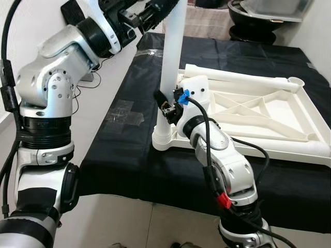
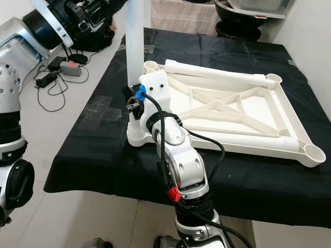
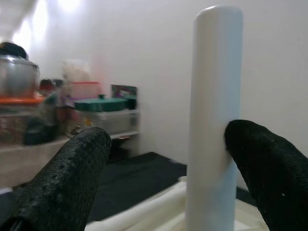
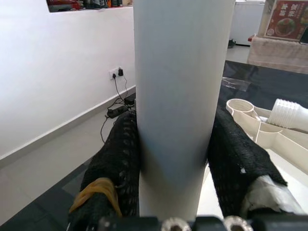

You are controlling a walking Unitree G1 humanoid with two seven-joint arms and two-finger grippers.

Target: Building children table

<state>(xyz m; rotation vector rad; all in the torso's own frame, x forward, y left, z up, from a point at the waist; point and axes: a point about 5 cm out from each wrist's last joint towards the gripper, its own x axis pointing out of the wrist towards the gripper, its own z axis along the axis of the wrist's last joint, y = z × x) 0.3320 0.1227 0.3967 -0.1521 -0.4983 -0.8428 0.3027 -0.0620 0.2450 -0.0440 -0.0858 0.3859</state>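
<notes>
You have a black cloth [image 1: 129, 170] spread over the work surface, with a patch of clear tape [image 1: 124, 114] stuck near its left edge. Left of it, on the pale floor [image 2: 62, 124], cables [image 2: 49, 88] trail to a small box [image 2: 70, 67]. Behind the cloth sits a dark basin [image 1: 253, 18]. A wall socket [image 4: 116, 72] shows low on the white wall [image 4: 57, 72].

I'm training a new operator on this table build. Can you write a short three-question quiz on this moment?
1. True or false: the right tool is shut on the upright table leg.
2. Is the left tool A) clamped on the leg, or B) open, one finger touching?
3. What lies on the upturned tabletop's far edge?

Key: 1 true. 2 B. 3 a second leg, lying flat.
</notes>
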